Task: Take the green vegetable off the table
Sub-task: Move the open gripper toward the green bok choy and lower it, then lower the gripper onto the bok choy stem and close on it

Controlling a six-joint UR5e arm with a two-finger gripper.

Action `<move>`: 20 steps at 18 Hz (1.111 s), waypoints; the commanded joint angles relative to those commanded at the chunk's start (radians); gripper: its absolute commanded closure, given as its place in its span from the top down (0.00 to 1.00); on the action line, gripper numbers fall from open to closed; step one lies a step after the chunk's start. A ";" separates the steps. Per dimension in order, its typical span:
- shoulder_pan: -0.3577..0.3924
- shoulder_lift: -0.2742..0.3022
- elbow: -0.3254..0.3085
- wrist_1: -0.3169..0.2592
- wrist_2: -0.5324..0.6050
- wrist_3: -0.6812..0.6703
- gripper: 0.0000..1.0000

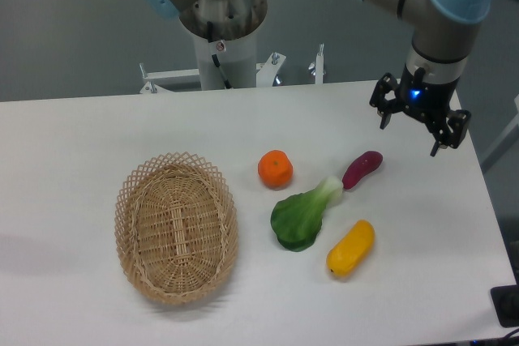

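The green vegetable (304, 214) lies on the white table (81, 143), right of centre: a dark green rounded leaf with a pale stem pointing up and right. My gripper (410, 138) hangs above the table's far right part, up and to the right of the vegetable and well apart from it. Its fingers are spread open and hold nothing.
An orange (276, 168) sits just up-left of the vegetable. A purple vegetable (362, 168) lies off the stem tip, a yellow oblong vegetable (350, 247) lies at its lower right. A wicker basket (176, 227) stands on the left. The robot's base column (222, 38) rises behind the table.
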 joint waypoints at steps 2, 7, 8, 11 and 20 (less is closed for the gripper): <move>0.000 0.003 -0.023 0.025 0.002 -0.002 1.00; -0.018 0.003 -0.115 0.092 0.005 -0.003 1.00; -0.020 0.005 -0.152 0.136 0.015 -0.003 1.00; -0.067 -0.008 -0.258 0.296 0.090 -0.008 1.00; -0.133 -0.066 -0.331 0.353 0.132 -0.040 1.00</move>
